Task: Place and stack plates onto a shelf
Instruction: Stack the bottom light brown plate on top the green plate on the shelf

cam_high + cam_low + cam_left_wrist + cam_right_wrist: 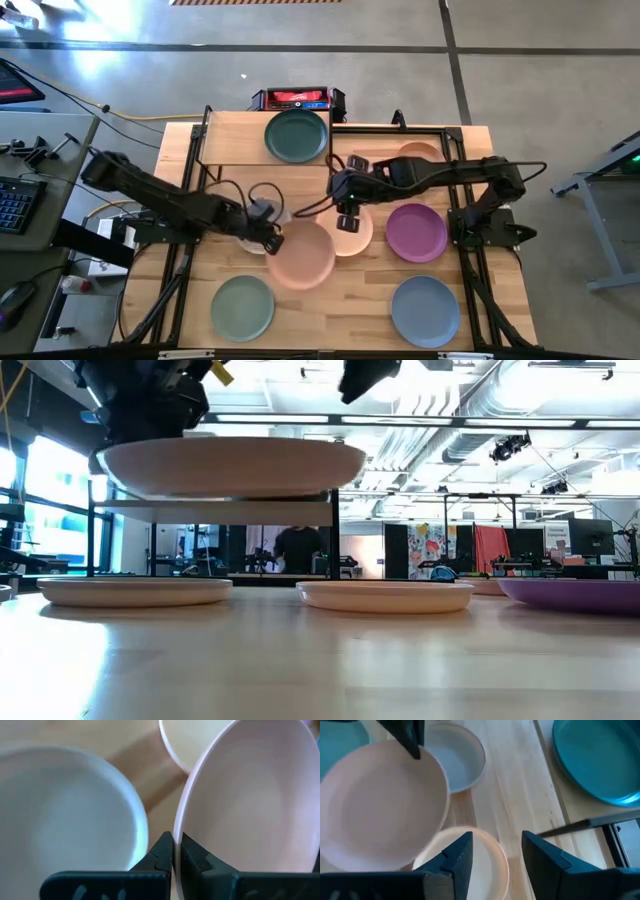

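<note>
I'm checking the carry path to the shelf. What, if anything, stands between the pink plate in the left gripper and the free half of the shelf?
The right gripper, open, hovers above the beige plate, to the right of the path from the pink plate, held raised by the left gripper, to the free half of the shelf. The teal plate fills its right half.

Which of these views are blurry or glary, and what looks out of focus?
Left wrist view: the pink plate and white plate are soft, only the left gripper shut on the pink rim looks crisp. Low view: bright ceiling lights and windows leave the left gripper dark. Right wrist view: the open right gripper is slightly blurred. High view: bright glare on the floor at the top left.
</note>
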Controlling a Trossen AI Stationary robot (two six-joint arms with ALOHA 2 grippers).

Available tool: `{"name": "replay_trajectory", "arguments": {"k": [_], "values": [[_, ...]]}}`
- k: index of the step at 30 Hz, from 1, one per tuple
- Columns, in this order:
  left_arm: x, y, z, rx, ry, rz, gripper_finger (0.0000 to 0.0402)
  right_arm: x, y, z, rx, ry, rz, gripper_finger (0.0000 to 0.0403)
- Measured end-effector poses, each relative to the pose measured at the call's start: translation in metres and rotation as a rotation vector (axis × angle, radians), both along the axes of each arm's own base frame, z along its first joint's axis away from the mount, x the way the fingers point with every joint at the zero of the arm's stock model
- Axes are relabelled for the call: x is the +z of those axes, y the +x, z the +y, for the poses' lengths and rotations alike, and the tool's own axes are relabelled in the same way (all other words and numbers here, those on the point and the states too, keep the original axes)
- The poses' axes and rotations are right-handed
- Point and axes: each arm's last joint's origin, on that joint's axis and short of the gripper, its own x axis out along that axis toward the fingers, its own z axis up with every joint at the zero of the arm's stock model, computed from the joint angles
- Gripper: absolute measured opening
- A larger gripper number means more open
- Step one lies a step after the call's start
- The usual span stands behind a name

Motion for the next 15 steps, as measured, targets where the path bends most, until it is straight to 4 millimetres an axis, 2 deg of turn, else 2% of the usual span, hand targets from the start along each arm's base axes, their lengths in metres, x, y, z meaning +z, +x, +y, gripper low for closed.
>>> {"name": "replay_trajectory", "arguments": {"k": [7, 15], "values": [[0.016, -0.007, 0.019, 0.059, 0.112, -0.075, 0.0001, -0.008, 0.01, -0.017, -0.044, 0.035, -0.003, 0.0149], [0.02, -0.006, 0.036, 0.056, 0.181, -0.07, 0.0001, -0.021, 0.02, -0.033, -0.088, 0.105, 0.02, 0.0149]]}}
